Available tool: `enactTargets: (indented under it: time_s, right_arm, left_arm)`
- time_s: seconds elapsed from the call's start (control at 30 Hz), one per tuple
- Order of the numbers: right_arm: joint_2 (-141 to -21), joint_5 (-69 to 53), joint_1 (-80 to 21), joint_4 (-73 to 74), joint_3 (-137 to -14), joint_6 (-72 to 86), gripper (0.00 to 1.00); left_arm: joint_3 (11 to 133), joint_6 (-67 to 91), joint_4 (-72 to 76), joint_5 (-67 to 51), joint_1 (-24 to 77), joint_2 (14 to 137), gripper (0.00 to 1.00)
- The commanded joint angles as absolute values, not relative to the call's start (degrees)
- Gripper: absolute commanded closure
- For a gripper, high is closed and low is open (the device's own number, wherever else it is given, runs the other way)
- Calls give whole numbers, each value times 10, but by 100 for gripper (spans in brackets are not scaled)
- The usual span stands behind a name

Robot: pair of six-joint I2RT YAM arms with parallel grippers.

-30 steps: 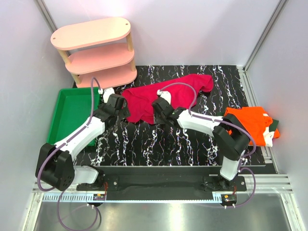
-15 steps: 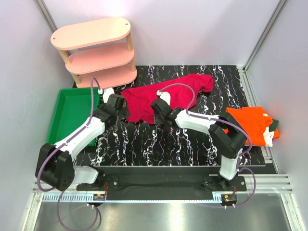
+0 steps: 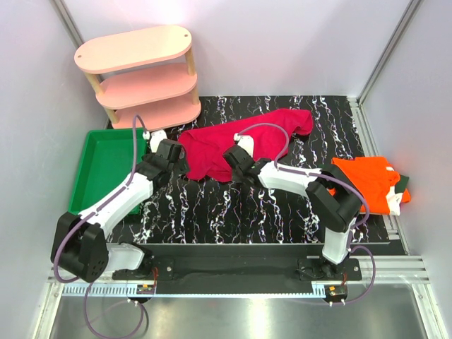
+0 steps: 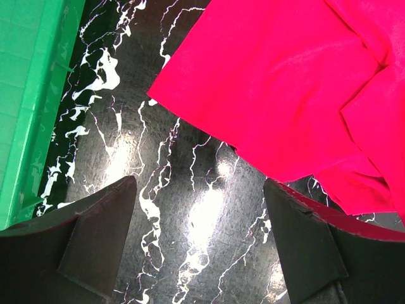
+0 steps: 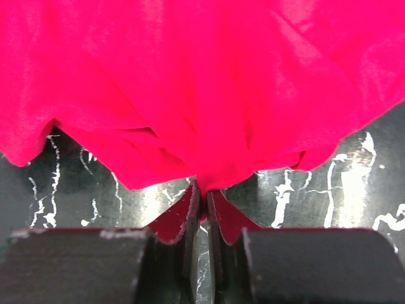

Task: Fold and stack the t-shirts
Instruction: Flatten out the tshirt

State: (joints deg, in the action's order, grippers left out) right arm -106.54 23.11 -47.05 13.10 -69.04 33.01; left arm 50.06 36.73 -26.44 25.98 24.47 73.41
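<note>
A crimson t-shirt (image 3: pixel 240 138) lies crumpled across the back middle of the black marbled table. My right gripper (image 3: pixel 233 157) is at its near hem; in the right wrist view the jaws are pinched together on a fold of the red cloth (image 5: pixel 202 126). My left gripper (image 3: pixel 178 161) hovers at the shirt's left corner, wide open, with bare table between its fingers (image 4: pixel 104 234) and the red cloth (image 4: pixel 278 88) just beyond. An orange t-shirt (image 3: pixel 367 182) lies folded at the right edge, with a dark green one (image 3: pixel 404 186) under it.
A green plastic tray (image 3: pixel 106 169) sits left of the shirt, its rim (image 4: pixel 28 101) close to my left gripper. A pink three-tier shelf (image 3: pixel 141 78) stands at the back left. Grey walls close in both sides.
My right gripper has closed on the crimson shirt's near hem. The left arm has stayed where it was, still open.
</note>
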Motion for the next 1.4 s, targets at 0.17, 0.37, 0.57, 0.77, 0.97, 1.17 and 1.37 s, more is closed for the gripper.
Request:
enactTargets:
  time_s: [0.17, 0.37, 0.57, 0.77, 0.97, 1.17, 1.37]
  right_arm:
    - [-1041, 258, -461, 121, -684, 330, 72]
    - [-1057, 249, -455, 120, -686, 335, 81]
    - [-1003, 275, -453, 132, -677, 320, 100]
    - [-879, 331, -449, 184, -672, 275, 100]
    - [-768, 367, -449, 263, -679, 270, 100]
    - [-694, 414, -450, 333, -676, 269, 100]
    - [-656, 446, -448, 376, -685, 267, 100]
  left_arm:
    - [502, 376, -250, 277, 247, 718, 14]
    - [498, 376, -250, 279, 247, 718, 14]
    - [504, 376, -254, 296, 246, 722, 13]
    - [533, 380, -248, 295, 230, 767, 12]
    - [562, 386, -236, 287, 228, 817, 12]
    - [583, 399, -223, 272, 215, 873, 11]
    - [601, 424, -224, 256, 206, 932, 11]
